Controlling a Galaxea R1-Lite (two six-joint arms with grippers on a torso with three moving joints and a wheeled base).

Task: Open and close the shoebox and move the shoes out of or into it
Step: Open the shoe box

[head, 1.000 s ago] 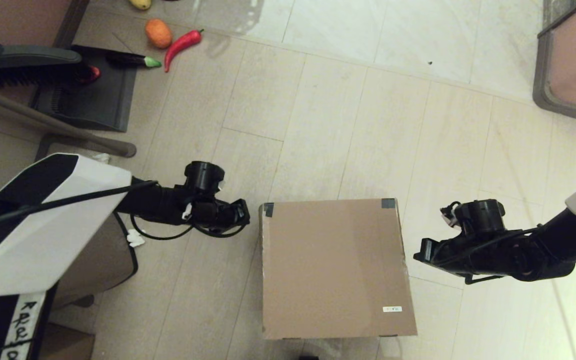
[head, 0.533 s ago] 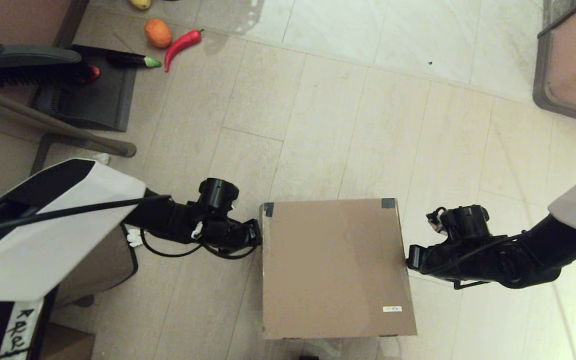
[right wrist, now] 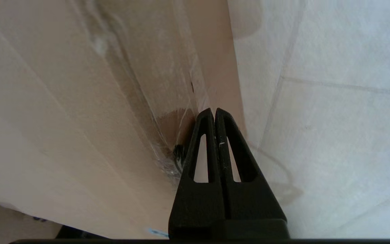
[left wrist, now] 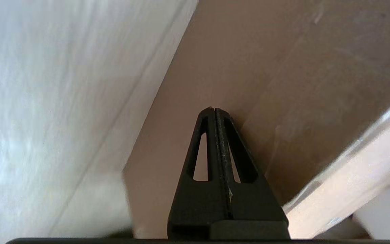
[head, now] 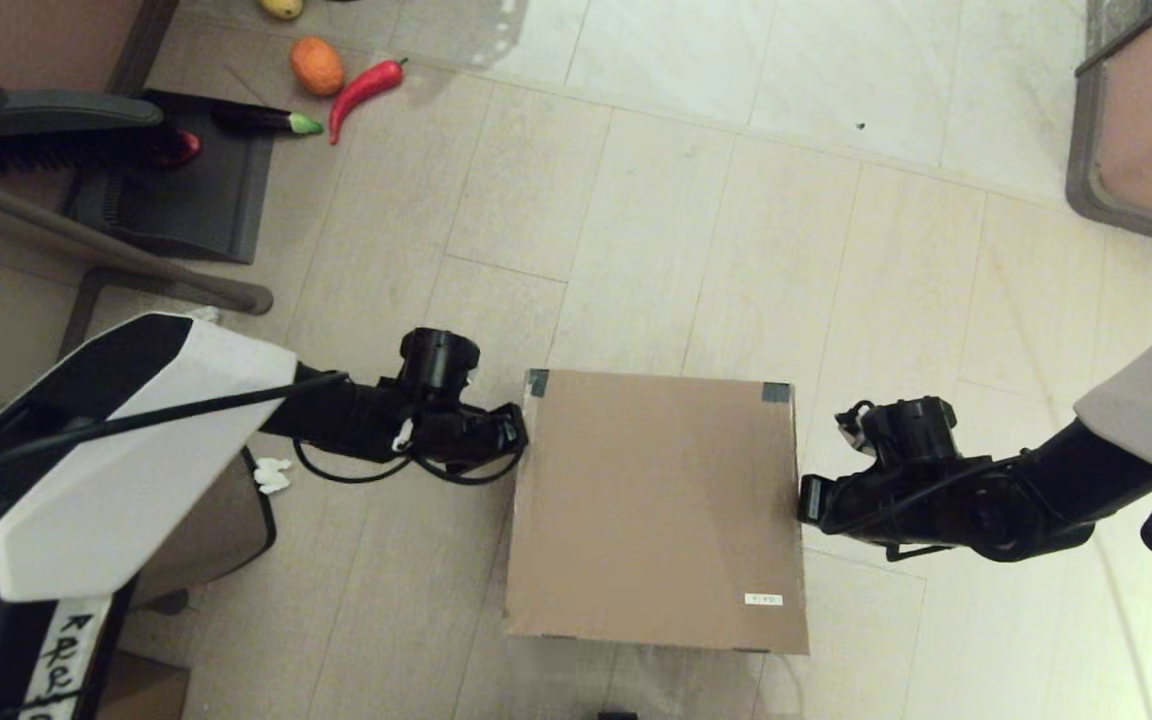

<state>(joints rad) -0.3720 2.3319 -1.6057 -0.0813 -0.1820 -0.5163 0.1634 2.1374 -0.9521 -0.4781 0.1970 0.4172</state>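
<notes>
The large squarish plain brown cardboard shoebox [head: 656,510] sits on the pale tiled floor [head: 736,230] directly in front of me, between my two arms, its hinged lid down. Two dark tape patches mark its far corners, and a small white label [head: 763,599] lies near the corner closest to me on my right.

My left gripper [head: 514,432] is at the box's left side, up near the far corner, and my left wrist view shows my two black fingers [left wrist: 215,149] pressed flat together, clenched on nothing, their tips against the cardboard wall [left wrist: 266,67] just under the lid's overhanging edge. My right gripper [head: 804,497] is at the opposite side, about midway along the right edge. There too the fingers [right wrist: 215,149] are closed tight on each other with nothing between them, tips touching the box's side wall [right wrist: 80,101] where clear tape shines over the cardboard. Whether either tip is truly hooked beneath the lid I cannot tell.

I see no shoes in any view.

Well away from the box, at the far left of the floor, lie a long red chilli pepper [head: 364,89], an orange round fruit [head: 317,66] and a dark purple eggplant [head: 261,120], the last resting on a black dustpan [head: 186,180] beside a dark brush [head: 46,130]. A tan plastic bin [head: 196,530] stands under my left arm.
</notes>
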